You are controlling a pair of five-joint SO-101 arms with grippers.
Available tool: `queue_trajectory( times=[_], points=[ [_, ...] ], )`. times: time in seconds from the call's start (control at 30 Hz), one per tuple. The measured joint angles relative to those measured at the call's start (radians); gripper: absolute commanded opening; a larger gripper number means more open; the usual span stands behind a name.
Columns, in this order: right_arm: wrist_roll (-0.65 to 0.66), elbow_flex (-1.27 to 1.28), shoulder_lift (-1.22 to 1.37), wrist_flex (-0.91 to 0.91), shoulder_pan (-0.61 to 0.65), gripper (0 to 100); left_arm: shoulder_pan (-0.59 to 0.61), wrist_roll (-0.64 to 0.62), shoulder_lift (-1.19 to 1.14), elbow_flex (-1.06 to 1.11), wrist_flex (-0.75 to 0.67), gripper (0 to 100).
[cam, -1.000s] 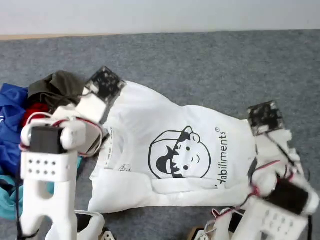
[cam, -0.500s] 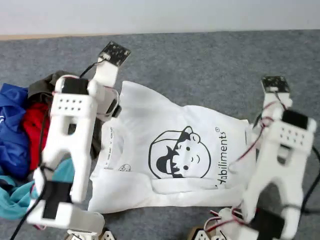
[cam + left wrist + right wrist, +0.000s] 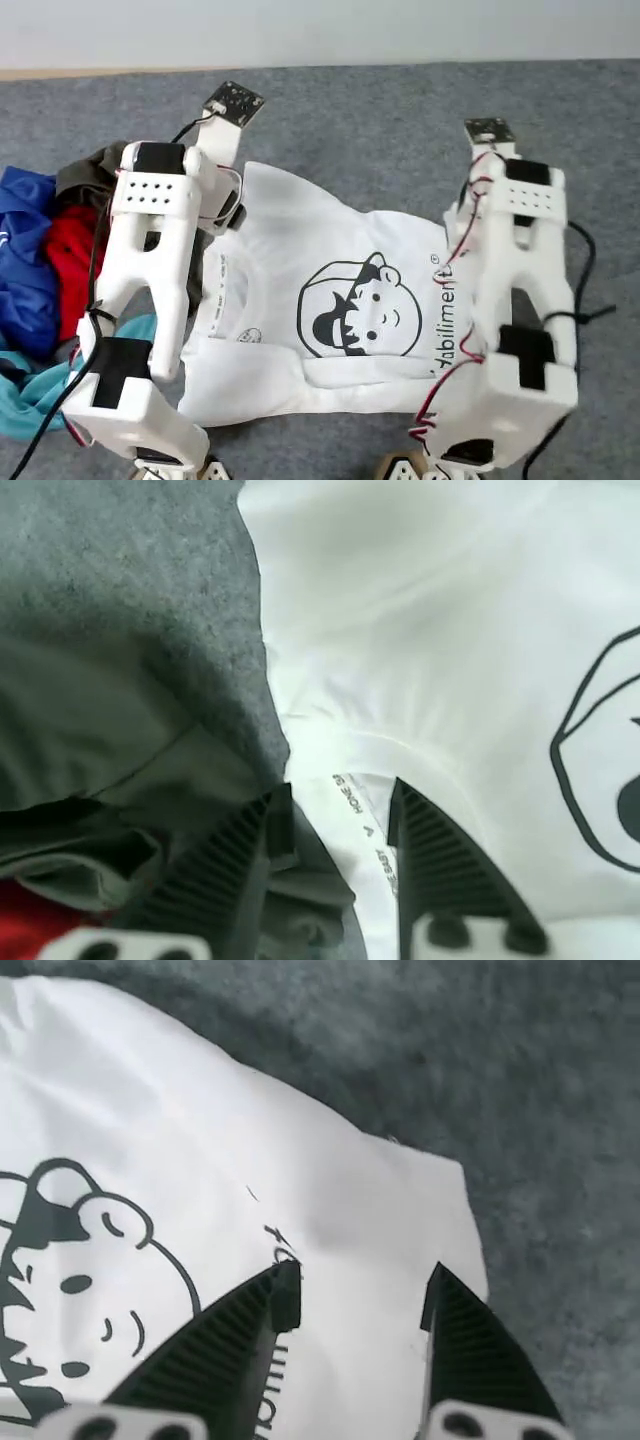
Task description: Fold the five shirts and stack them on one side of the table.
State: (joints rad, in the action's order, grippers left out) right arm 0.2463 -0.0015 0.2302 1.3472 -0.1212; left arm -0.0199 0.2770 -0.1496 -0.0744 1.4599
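Note:
A white shirt [image 3: 340,300] with a cartoon face print lies spread flat on the grey table [image 3: 400,120]. My left gripper [image 3: 335,805] hangs open just above its collar edge [image 3: 350,780], one finger over the white cloth and the other over the dark olive shirt [image 3: 100,730]. My right gripper [image 3: 360,1285] is open above the white shirt's [image 3: 200,1160] far right corner, by the printed lettering. In the high view both arms stretch over the shirt's side edges. Nothing is held.
A heap of other shirts lies at the table's left edge: blue [image 3: 22,260], red [image 3: 68,250], dark olive [image 3: 100,165] and teal [image 3: 40,400]. Bare grey table runs along the far side and to the right of the white shirt.
Both arms came down from higher over the shirt's edges and stretched toward the far side. The right arm shifted left over the shirt's right edge. The shirt has not moved.

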Motion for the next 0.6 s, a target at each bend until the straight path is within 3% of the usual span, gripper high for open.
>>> queue_trajectory(
  times=[0.27, 0.6],
  points=[
    [-0.006, -0.221, 0.264, 0.000, 0.015, 20.6, 0.000, 0.000, 0.000, 0.000, 0.044, 13],
    [-0.006, -0.427, 0.292, 0.028, 0.015, 20.6, 0.000, 0.000, -0.003, 0.000, 0.046, 13]
  ],
)
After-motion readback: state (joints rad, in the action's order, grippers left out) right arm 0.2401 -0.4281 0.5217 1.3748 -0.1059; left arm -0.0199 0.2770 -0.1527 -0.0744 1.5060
